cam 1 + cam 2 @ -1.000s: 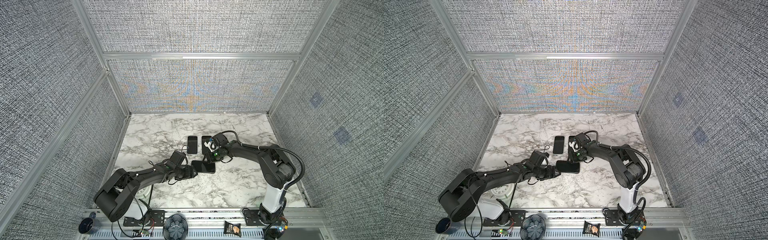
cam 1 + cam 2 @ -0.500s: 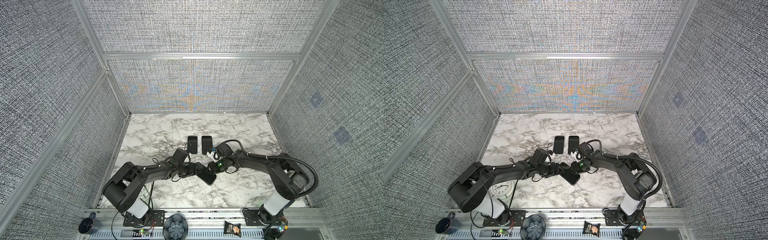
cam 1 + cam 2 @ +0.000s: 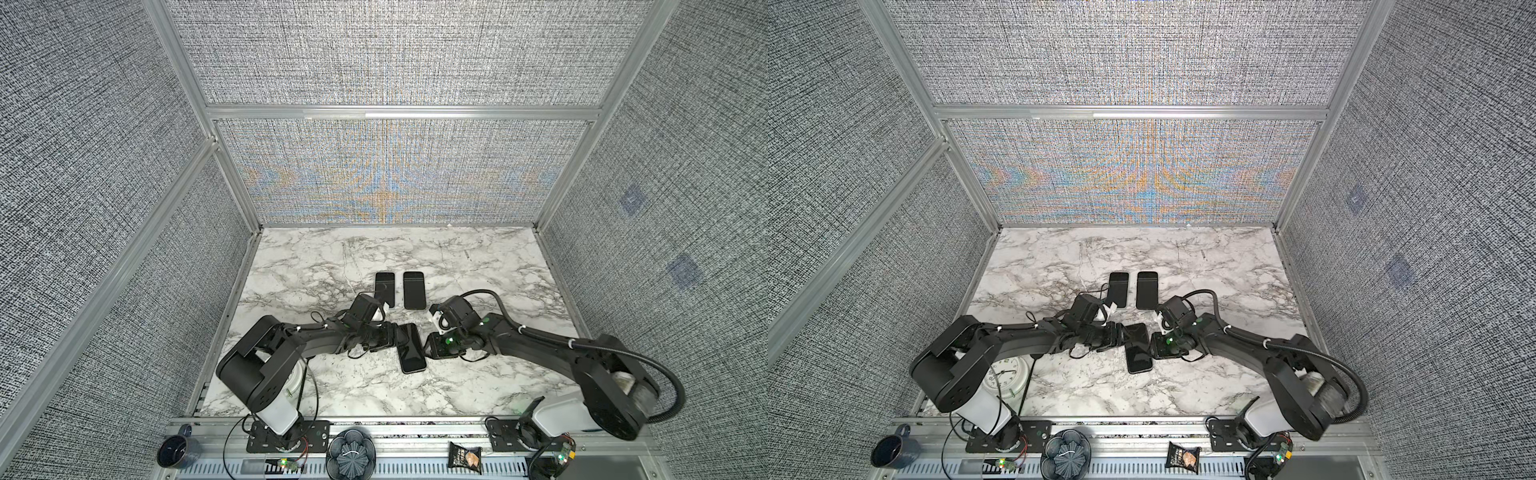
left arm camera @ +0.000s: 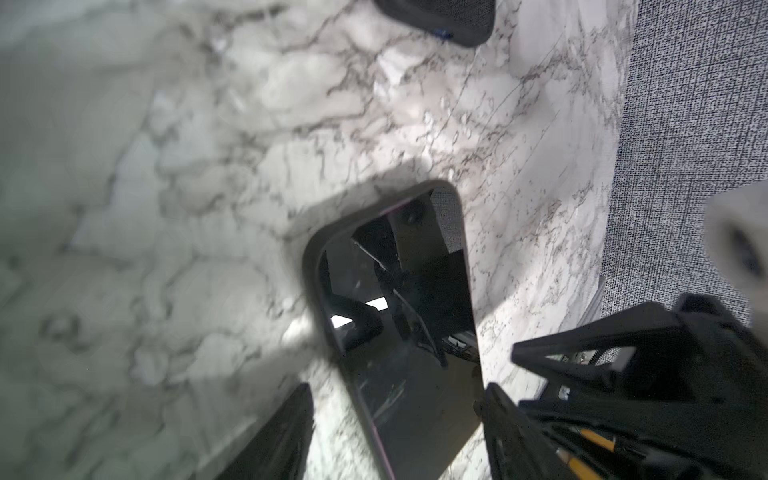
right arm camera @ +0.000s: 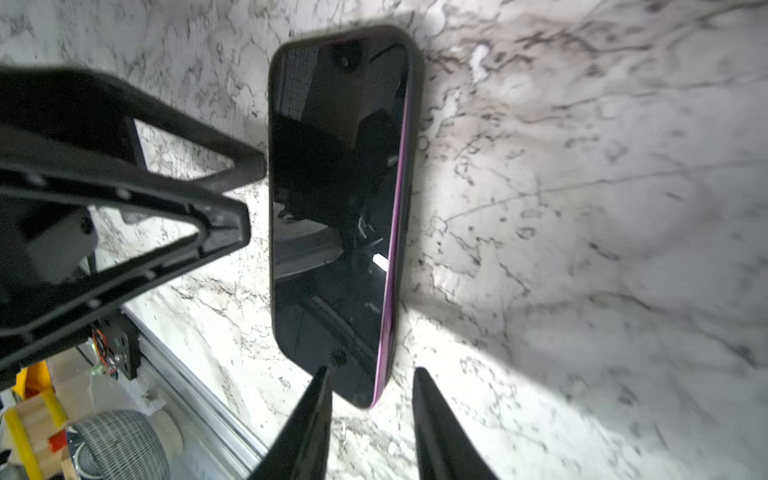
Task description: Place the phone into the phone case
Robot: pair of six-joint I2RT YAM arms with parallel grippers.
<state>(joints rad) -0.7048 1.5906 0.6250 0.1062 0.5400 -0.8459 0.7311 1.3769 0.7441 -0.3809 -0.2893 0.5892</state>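
At lower centre of both top views, the phone (image 3: 411,349) lies face up on the table (image 3: 332,266), with a dark case (image 4: 312,270) rim around it. Left gripper (image 4: 395,432) stands wide open astride one end. The right gripper (image 5: 370,419) is part open astride a corner, one finger (image 5: 440,436) clear of the purple edge.

The left arm (image 3: 307,338) and right arm (image 3: 540,347) stretch low toward the centre, forearms nearly level, tips facing and just apart. The left gripper (image 3: 394,337) has its jaws spread wide; the right gripper (image 3: 430,349) is parted more narrowly.
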